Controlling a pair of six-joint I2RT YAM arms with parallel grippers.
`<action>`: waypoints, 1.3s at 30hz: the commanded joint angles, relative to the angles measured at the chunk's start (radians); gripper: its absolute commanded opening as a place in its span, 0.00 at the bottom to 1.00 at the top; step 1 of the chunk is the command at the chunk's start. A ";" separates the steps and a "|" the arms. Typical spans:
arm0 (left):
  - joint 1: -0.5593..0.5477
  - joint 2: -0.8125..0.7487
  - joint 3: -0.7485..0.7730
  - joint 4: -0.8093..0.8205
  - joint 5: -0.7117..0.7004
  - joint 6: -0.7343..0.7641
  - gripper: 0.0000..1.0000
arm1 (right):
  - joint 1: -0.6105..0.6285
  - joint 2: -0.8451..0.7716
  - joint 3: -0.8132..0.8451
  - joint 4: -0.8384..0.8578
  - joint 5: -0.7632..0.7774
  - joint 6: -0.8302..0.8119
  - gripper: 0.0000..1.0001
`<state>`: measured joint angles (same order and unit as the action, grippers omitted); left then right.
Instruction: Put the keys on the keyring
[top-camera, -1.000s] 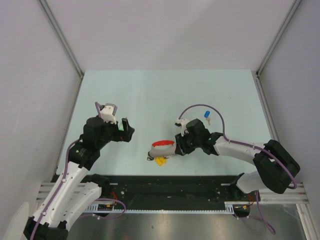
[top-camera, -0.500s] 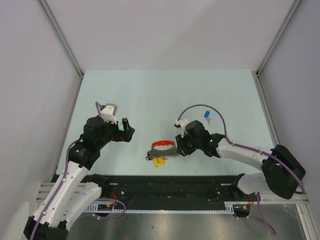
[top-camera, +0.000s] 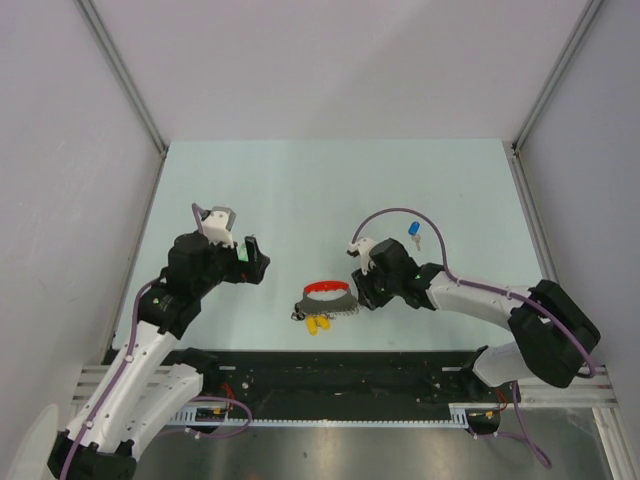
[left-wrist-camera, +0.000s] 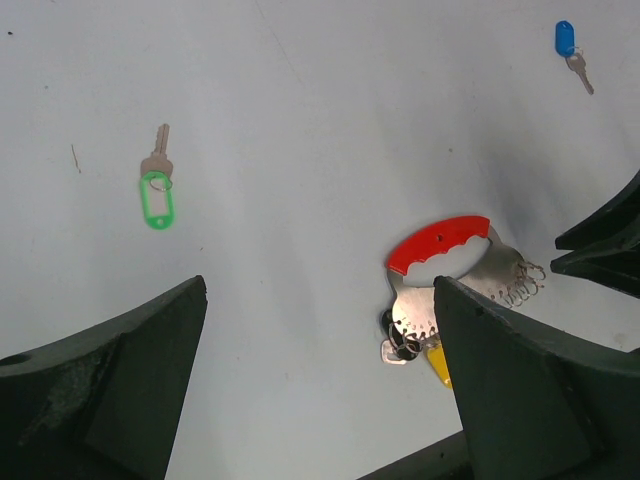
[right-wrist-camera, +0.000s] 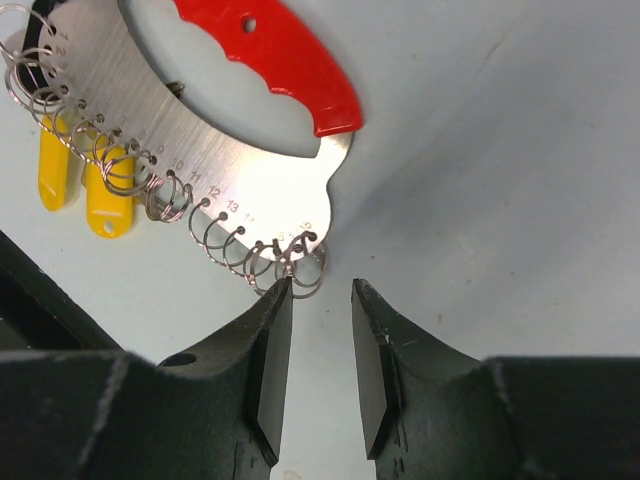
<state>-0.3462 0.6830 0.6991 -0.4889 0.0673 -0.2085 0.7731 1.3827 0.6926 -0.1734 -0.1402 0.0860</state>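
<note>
**Right arm eased back a touch at the keyring**

Right fingers (right-wrist-camera: 270, 350) narrowly parted, just short of an end loop of the keyring (right-wrist-camera: 230, 190), gripping nothing. Left fingers (left-wrist-camera: 110, 380) wide, empty. Green key (left-wrist-camera: 156, 190) and blue key (left-wrist-camera: 566, 40) lie loose on the table (top-camera: 300, 180). I judge threading unstarted.

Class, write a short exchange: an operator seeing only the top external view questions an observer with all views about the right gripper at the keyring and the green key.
Operator: Is the right gripper shut on the keyring?
Observer: No. The right wrist view shows its jaws slightly apart with nothing between them; the end wire ring sits just ahead of the gap.
Operator: Where is the green key?
Observer: The left wrist view shows it lying loose on the table, well apart from the keyring.
</note>
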 joint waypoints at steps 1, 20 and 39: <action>0.007 0.003 -0.007 0.024 0.038 0.052 1.00 | 0.035 0.042 0.051 0.034 0.024 -0.049 0.35; 0.007 0.013 -0.006 0.023 0.040 0.055 1.00 | 0.078 0.124 0.099 0.008 0.113 -0.052 0.24; 0.007 0.016 -0.004 0.024 0.061 0.060 1.00 | 0.078 0.082 0.113 -0.006 0.103 -0.077 0.06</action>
<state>-0.3462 0.7002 0.6991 -0.4889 0.0841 -0.2081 0.8455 1.5146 0.7601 -0.1757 -0.0502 0.0299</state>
